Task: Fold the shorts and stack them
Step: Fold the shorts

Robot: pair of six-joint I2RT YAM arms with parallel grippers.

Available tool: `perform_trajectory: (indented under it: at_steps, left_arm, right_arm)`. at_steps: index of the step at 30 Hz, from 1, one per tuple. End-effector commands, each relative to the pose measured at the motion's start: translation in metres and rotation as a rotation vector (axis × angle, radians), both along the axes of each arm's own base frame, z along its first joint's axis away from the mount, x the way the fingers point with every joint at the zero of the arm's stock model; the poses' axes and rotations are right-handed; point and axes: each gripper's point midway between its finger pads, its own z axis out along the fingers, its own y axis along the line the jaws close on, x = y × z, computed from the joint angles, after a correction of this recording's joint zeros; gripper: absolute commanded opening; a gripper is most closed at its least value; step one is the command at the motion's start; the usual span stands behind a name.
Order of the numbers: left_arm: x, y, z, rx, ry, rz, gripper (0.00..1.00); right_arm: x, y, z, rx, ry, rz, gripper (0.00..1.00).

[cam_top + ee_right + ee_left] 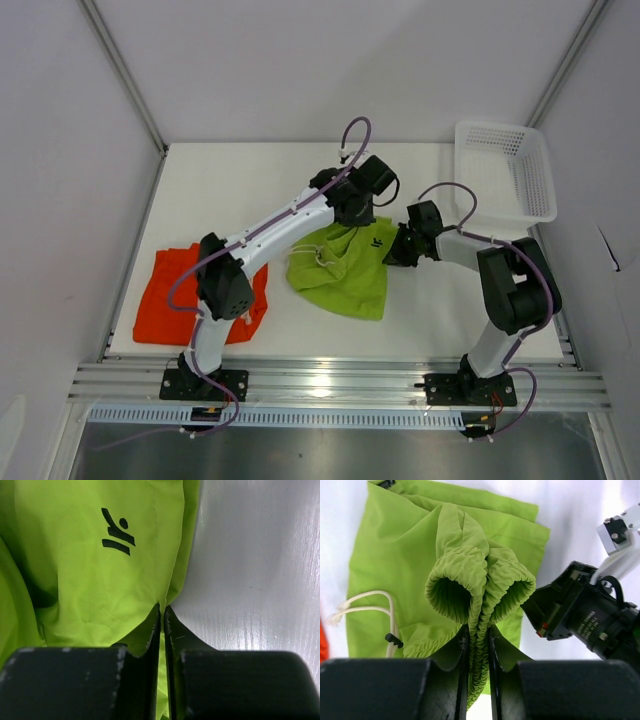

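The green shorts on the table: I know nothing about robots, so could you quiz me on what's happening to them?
1. True or false: the orange shorts lie on top of the green shorts.
2. The left gripper pinches the green shorts by: A the waistband, B the drawstring, C the logo?
3. Fill in: the right gripper is shut on the ____ shorts.
Key: 1 false; 2 A; 3 green.

Crumpled lime green shorts [345,275] at centre, orange-red shorts [160,300] flat at left
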Motion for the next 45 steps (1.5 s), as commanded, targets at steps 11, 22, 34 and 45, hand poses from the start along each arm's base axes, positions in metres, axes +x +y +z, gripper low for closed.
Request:
perform_trajectory:
  at_steps: [11, 22, 34, 45]
  left_arm:
    - [0.002, -0.048, 0.018, -0.224, -0.006, -0.092, 0.95]
    - [-0.016, -0.009, 0.048, -0.249, -0.055, -0.186, 0.96]
    - [-0.050, 0.009, -0.026, -0.304, -0.093, -0.294, 0.89]
    - [-0.050, -0.014, -0.063, -0.232, -0.128, -0.346, 0.68]
  right_arm:
    - [0.021, -0.007, 0.015, 0.005, -0.054, -0.020, 0.28]
    - [0.013, -0.046, 0.048, 0.150, -0.102, -0.100, 0.66]
    - [0.005, 0.011, 0.077, 0.474, -0.142, 0.028, 0.83]
    - [0.009, 0.037, 0.054, 0.526, -0.051, 0.036, 0.82]
